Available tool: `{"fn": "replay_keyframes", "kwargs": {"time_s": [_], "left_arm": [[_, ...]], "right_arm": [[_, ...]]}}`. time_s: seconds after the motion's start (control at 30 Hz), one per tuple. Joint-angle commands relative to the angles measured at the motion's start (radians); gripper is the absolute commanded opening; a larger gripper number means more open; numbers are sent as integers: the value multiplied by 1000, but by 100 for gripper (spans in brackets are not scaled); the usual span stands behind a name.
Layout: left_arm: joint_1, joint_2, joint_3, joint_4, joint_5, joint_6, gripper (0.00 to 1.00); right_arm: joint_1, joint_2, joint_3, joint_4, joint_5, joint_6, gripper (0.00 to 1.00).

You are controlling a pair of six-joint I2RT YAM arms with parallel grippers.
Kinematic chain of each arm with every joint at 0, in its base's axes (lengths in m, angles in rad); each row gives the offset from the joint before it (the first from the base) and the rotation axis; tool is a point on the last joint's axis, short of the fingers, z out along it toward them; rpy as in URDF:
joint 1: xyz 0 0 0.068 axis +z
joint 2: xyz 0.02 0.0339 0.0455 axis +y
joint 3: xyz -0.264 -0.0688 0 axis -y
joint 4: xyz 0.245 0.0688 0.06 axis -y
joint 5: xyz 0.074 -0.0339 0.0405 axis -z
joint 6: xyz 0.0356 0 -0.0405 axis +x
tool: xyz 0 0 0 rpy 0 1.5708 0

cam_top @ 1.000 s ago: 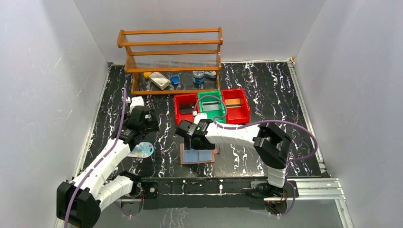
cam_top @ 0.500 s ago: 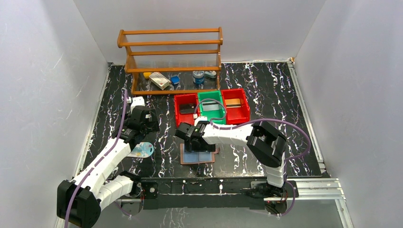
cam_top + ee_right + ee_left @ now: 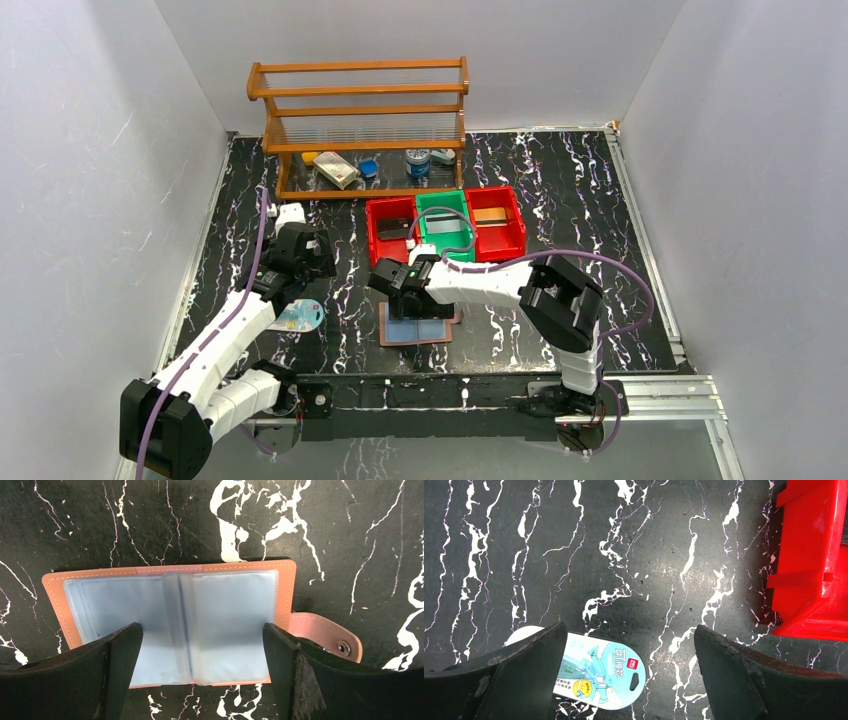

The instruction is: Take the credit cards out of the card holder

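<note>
Bare tabletop (image 3: pixel 340 290) flanks the card holder (image 3: pixel 415 333); red bin (image 3: pixel 374 222) stands behind

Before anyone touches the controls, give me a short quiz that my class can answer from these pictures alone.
1. True or false: the card holder lies folded shut on the table.
2. Which thing lies on the table below the left gripper? A: a blue printed packet. B: a metal spoon. C: a coffee mug.
3. In the right wrist view, on which side of the card holder does its snap tab stick out?

Key: 1 false, it lies open with the clear pockets facing up. 2 A. 3 the right side.
</note>
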Motion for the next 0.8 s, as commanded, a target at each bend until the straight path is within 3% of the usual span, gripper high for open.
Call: {"fn": "replay_keyframes", "kwargs": {"time_s": [0.0,0.2,0.4,0.63,0.77], "left_arm": [[4,2,6,1,2,11,98],[4,5,7,1,0,10,98],[4,12,9,1,6,9,98],[3,13,9,1,7,10,98],[4,14,8,1,8,10,98]], "right_arm": [[-3,-46,20,-57,81,-10,98],[-2,-50,-12,-63,85,25,98],[-4,-37,-92,46,-2,16,97],[-4,-11,-95,39,0,11,66],[-4,-36,-79,35,24,4,60]]}}
